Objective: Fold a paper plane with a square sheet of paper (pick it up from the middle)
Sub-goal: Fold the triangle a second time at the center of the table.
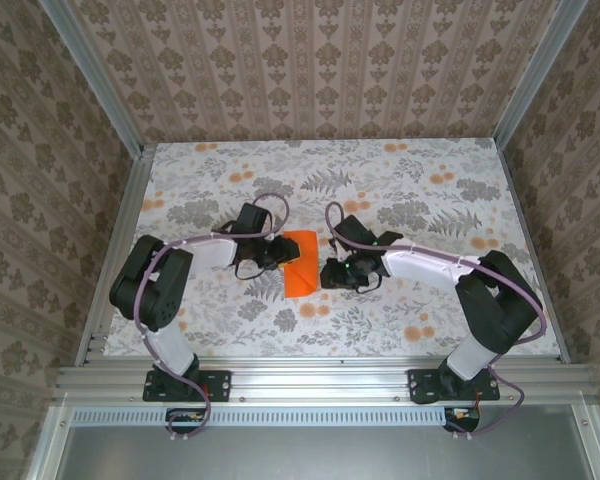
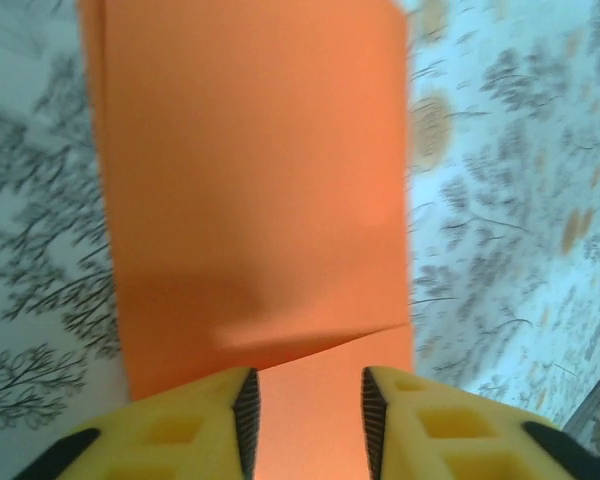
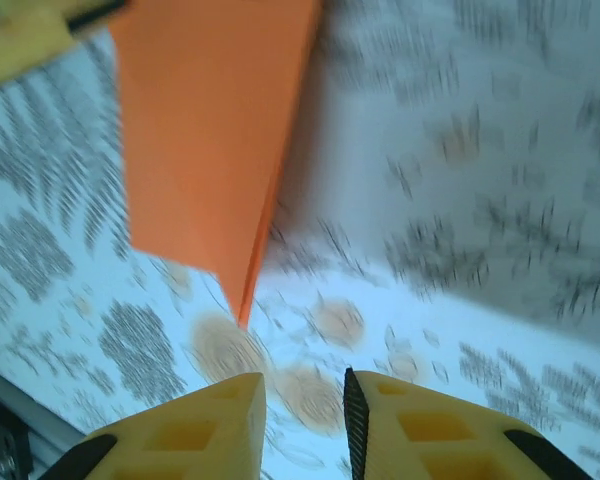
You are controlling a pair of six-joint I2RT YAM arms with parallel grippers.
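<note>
The table (image 1: 430, 300), printed with grey leaves and pale orange flowers, spreads out on every side of the orange paper (image 1: 301, 262), which lies near its middle. The left arm (image 1: 158, 280) reaches in from the paper's left and the right arm (image 1: 485, 300) from its right, so the two wrists face one another across it. The paper is folded. From above, its far part is a straight-sided band and its near end runs nearly straight across, with a slanted crease near it. In the left wrist view it shows layers, with a slanted fold edge crossing the paper just ahead of the fingers (image 2: 195, 420) and a thin strip of under-layer along one long side. The left gripper (image 1: 272, 254) sits at the paper's left edge, its yellow fingers over the paper. The jaws stand apart, with orange showing in the gap and neither pad pressed on it. Whether the fingertips touch the surface is hard to tell from so close. The right gripper (image 1: 332, 272) sits just beside the paper's right edge, towards the near end. In the blurred right wrist view its fingers (image 3: 420, 425) are spread by a narrow gap with only tablecloth between them, and a corner of the paper lies ahead of them, apart.
</note>
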